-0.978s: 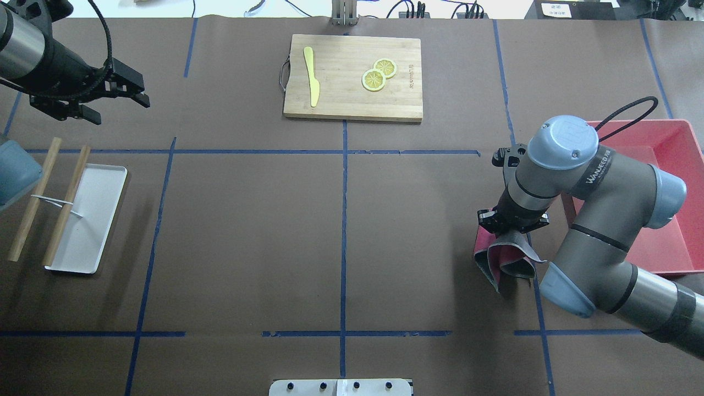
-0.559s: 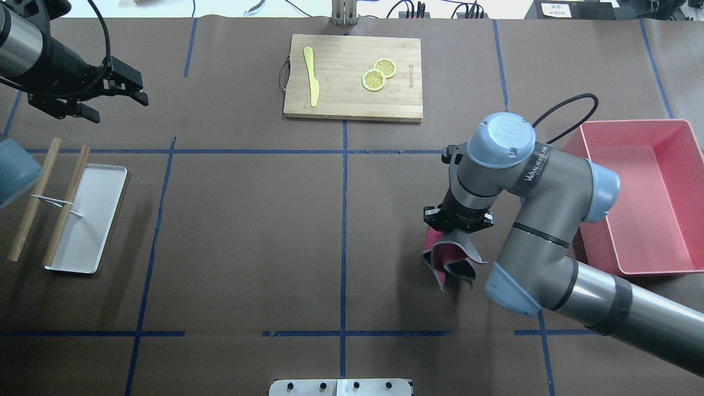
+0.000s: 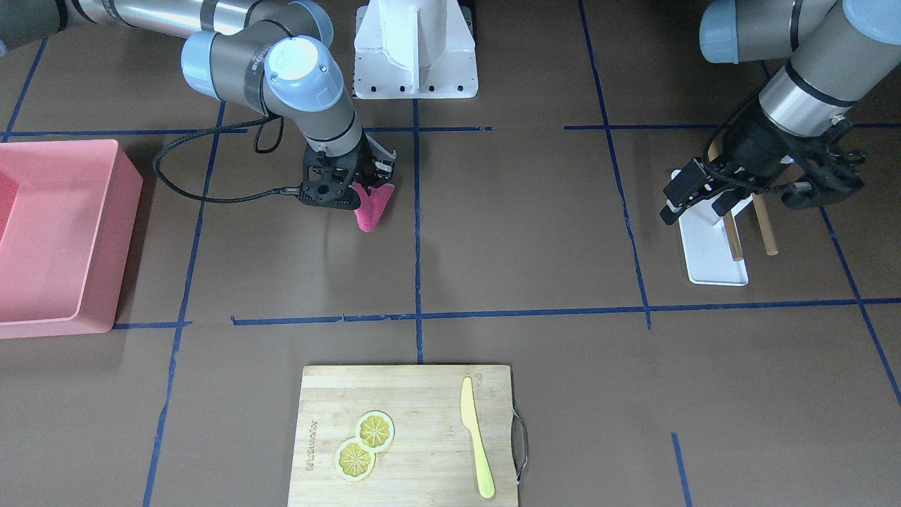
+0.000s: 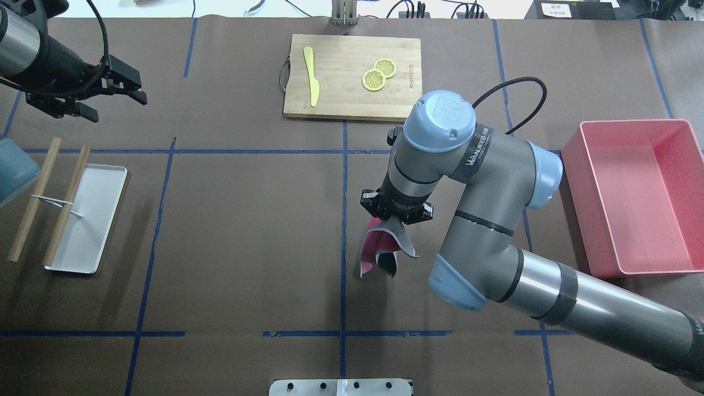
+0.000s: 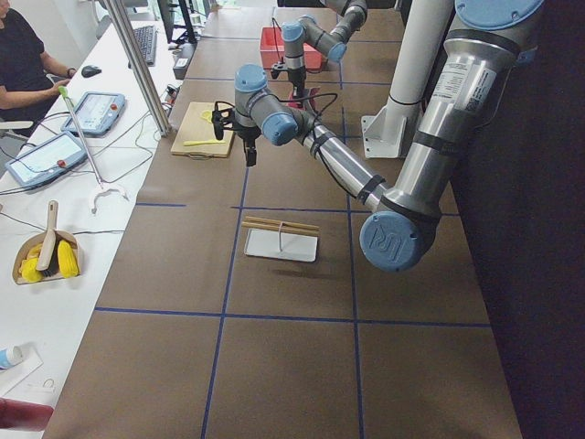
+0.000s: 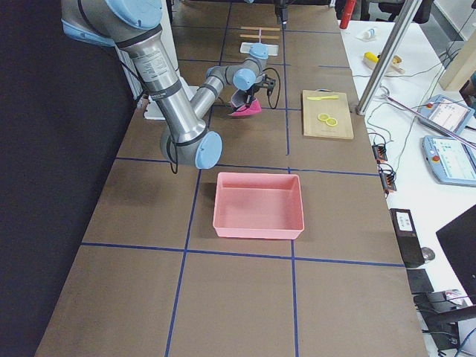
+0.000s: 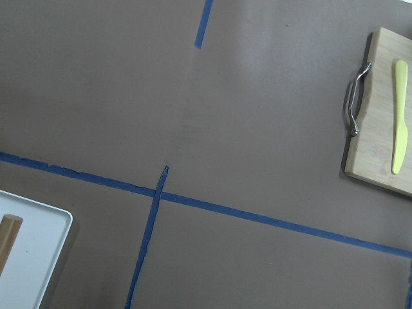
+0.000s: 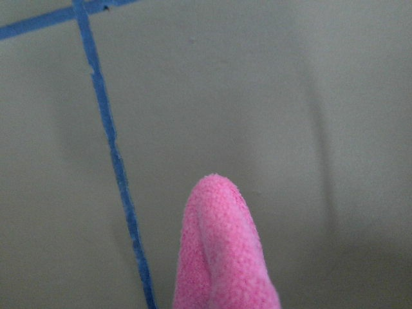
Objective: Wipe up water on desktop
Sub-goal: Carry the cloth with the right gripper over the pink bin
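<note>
- Front-facing view: your right gripper [image 3: 366, 184] is clamped on a pink cloth [image 3: 370, 208]. The cloth dangles bunched, just at 9 o'clock of the centre tape line. Your left gripper [image 3: 693, 203] hangs with its fingers apart and empty over the white tray [image 3: 711, 271].
- Overhead view: since a second ago the right arm has carried the cloth [image 4: 379, 254] away from the pink bin [image 4: 632, 122] toward 9 o'clock. It now hangs near the middle of the desktop [image 4: 247, 231]. I judge this to be the carry-in before wiping, as the cloth does not look pressed flat yet. No water shows on the brown surface, so where to wipe is a guess.
  - The bin, at 3 o'clock of the cloth, is empty.
  - The tray [image 4: 99, 220], far off at 9 o'clock, holds nothing inside. Of the two wooden sticks [image 4: 67, 204], one lies along its edge and the other just beside it.
  - The cutting board [image 4: 352, 104], at 12 o'clock, bears two lemon slices [image 4: 374, 80] and a yellow knife [image 4: 312, 77].
  - The left gripper [image 4: 135, 91] has barely stirred.
- Left side view: the tray [image 5: 281, 245] lies below the near arm.
- Right side view: the bin [image 6: 223, 212] is bare inside.
- Left wrist view: you see the tray corner [image 7: 26, 257] at 7 o'clock and the board [image 7: 380, 129] at 3 o'clock.
- Right wrist view: the cloth tip [image 8: 222, 257] shows at 6 o'clock over dry-looking desktop.
</note>
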Robot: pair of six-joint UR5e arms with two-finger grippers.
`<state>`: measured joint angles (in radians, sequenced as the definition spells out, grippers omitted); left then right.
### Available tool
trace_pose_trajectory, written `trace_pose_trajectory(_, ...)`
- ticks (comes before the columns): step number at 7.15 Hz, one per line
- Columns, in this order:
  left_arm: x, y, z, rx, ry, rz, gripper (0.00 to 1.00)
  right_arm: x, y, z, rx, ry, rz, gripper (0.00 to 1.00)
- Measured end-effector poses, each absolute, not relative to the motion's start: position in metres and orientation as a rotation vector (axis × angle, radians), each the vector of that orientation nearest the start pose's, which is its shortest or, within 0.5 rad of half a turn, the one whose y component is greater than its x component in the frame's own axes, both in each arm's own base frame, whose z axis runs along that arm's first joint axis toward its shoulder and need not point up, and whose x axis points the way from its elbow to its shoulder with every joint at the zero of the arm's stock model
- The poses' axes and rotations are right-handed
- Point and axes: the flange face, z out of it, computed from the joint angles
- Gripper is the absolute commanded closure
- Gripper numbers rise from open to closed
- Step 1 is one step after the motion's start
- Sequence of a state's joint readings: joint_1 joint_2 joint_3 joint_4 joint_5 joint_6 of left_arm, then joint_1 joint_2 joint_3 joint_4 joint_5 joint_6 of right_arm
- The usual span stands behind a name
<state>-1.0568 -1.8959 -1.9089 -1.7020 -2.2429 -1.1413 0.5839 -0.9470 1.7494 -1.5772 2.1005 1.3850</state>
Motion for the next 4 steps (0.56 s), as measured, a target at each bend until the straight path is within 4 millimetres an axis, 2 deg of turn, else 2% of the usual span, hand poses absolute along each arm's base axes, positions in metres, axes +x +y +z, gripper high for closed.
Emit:
trace_pose_trajectory(1,0.217,-0.530,0.308,0.048,0.993,-0.309,0.00,-0.452,-0.427,0.210,-0.142,-0.951,0.182,0.98)
trace_pose_trajectory(2,0.217,-0.529,0.309,0.048,0.992,-0.309,0.00,-0.403,-0.419,0.219,-0.117,-0.978,0.207,0.98)
trace_pose_trajectory(3,0.217,-0.529,0.309,0.047,0.992,-0.309,0.00,-0.359,-0.415,0.238,-0.104,-0.977,0.241,0.98)
trace_pose_trajectory(4,0.216,-0.529,0.309,0.048,0.993,-0.310,0.00,-0.316,-0.421,0.268,-0.094,-0.957,0.255,0.97)
